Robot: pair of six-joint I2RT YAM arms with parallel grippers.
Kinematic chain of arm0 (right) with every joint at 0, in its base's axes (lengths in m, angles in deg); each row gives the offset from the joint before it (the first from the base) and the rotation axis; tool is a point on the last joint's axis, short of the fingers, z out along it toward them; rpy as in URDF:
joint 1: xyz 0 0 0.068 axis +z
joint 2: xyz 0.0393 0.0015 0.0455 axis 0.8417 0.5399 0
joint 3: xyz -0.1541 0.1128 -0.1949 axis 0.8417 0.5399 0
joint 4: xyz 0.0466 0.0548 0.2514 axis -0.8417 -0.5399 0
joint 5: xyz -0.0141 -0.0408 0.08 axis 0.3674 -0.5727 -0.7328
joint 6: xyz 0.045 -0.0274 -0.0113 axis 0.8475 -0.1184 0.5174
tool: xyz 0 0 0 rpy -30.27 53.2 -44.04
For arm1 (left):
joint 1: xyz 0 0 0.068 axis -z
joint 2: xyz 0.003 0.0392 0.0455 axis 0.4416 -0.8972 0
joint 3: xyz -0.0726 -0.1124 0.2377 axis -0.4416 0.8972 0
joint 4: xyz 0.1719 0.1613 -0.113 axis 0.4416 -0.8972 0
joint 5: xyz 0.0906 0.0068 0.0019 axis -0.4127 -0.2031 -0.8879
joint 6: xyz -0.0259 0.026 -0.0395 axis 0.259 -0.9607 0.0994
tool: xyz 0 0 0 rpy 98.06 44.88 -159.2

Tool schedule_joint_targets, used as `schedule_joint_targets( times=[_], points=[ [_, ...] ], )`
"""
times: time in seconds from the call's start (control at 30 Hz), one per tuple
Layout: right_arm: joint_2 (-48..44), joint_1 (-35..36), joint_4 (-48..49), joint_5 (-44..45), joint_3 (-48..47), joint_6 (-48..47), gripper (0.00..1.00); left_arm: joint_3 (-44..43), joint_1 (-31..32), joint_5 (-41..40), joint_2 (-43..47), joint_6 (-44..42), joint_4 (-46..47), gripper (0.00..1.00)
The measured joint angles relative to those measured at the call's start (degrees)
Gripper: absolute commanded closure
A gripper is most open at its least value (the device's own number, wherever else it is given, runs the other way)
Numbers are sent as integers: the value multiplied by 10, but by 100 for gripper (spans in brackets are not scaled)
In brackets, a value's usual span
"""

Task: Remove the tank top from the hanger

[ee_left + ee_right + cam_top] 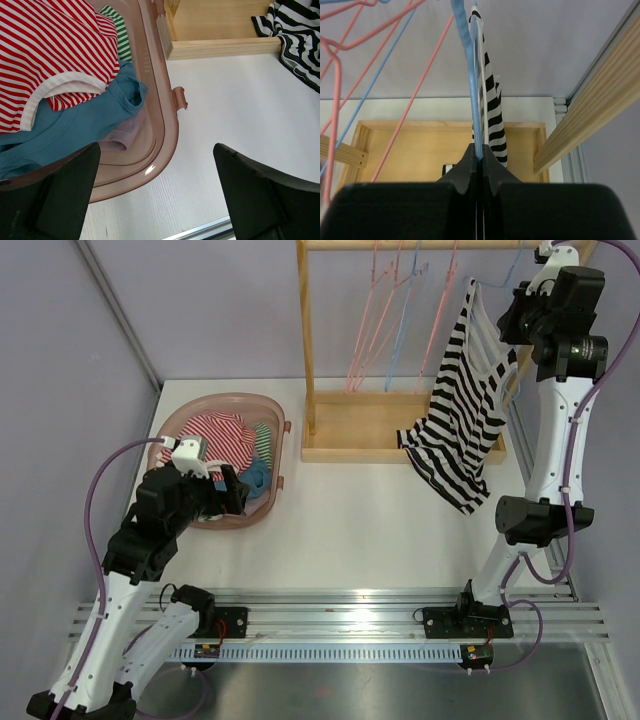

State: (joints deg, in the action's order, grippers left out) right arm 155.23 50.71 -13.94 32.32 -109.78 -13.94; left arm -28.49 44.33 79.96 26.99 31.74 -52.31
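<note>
A translucent pink laundry basket [282, 452] of clothes [215, 435] is set at the left of the white table [350, 530], with the wooden base [350, 454] of a clothes rack placed just beside it at the back. The hem of the striped tank top [460, 420] is draped over the base's right front corner.

The left arm [128, 545] and right arm [553, 445] share white links and bulky black joints. A thin purple cable [89, 512] loops along each. Their base plates [205, 625] are black. The fingers [65, 195] are matte black wedges.
</note>
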Motion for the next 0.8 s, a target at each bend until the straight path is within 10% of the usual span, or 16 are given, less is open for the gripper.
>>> schedule_joint_targets(
  times=[0.37,0.8],
  points=[
    [-105,0,16,-31,33,31,100,0,0,10,0,1,0,1],
    [-516,0,33,-79,458,116,100,-141,57,42,-34,71,56,1]
  ],
)
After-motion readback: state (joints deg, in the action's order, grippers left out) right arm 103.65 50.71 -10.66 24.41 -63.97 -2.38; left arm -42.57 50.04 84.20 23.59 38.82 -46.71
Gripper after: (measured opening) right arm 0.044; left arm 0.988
